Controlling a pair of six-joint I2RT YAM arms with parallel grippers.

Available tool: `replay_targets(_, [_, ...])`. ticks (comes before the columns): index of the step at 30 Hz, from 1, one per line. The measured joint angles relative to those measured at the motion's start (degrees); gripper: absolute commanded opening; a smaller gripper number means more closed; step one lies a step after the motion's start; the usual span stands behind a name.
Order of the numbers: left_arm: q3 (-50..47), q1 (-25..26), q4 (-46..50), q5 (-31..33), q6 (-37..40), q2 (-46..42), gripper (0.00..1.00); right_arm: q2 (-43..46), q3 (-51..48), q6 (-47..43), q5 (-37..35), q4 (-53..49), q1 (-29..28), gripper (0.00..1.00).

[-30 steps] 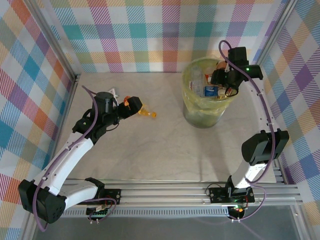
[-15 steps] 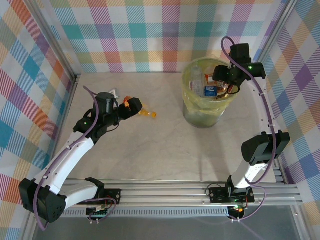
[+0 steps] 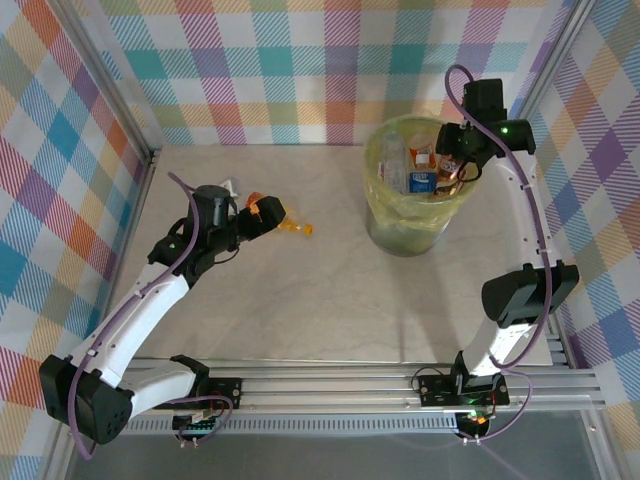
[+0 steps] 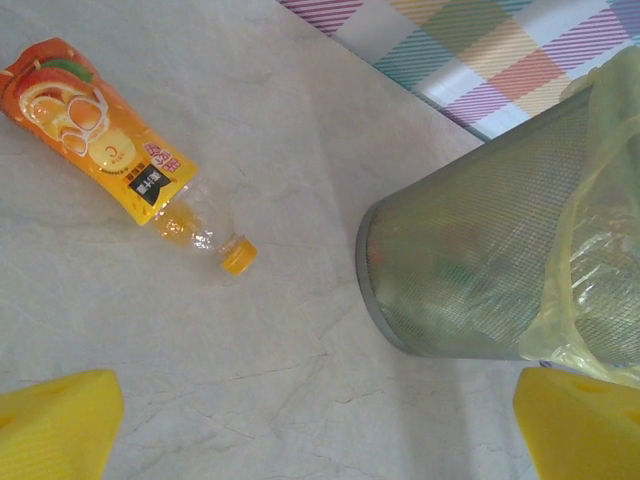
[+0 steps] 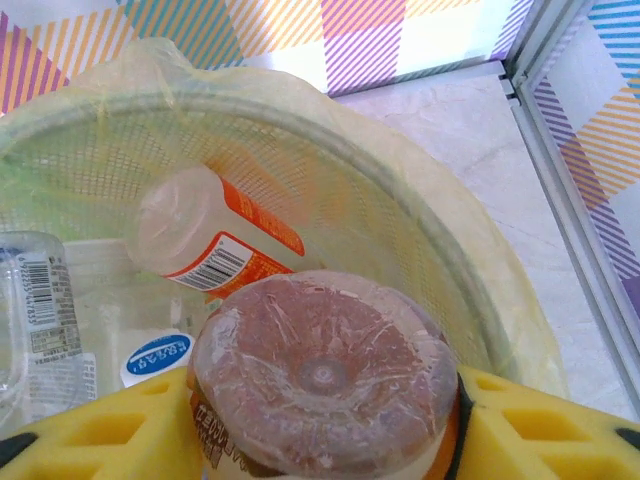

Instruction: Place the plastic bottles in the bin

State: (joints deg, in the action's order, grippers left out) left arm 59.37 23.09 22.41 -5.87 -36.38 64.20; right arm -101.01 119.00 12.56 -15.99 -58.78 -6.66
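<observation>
Spotted fruit-label bottle [image 4: 140,170] lying near bin [image 4: 470,270], left gripper [image 4: 320,425] gaping wide, right gripper [image 5: 325,420] clamping brown-based bottle [image 5: 320,365] above barcoded bottle [image 5: 215,245].

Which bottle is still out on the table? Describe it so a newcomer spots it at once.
Start at the bin at the back right of the table and look left. The bottle lies on its side, beside the left gripper. Orange fruit-print label, yellow cap; every other bottle is at the bin.
</observation>
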Motion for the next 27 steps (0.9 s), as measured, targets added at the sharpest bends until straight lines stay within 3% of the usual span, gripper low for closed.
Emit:
replay_targets(16, [0.0,0.0,0.0,0.0,0.0,0.7,1.0,-14.8,13.1,-0.7,4.2,-2.8,0.0,0.63])
replay_targets(23, [0.0,0.0,0.0,-0.2,0.0,1.7,1.0,-15.5,13.6,-1.6,6.3,-4.2,0.0,0.78])
replay_targets(27, [0.0,0.0,0.0,-0.5,0.0,2.0,1.0,-15.5,14.4,-2.0,6.3,-6.2,-0.1,0.81])
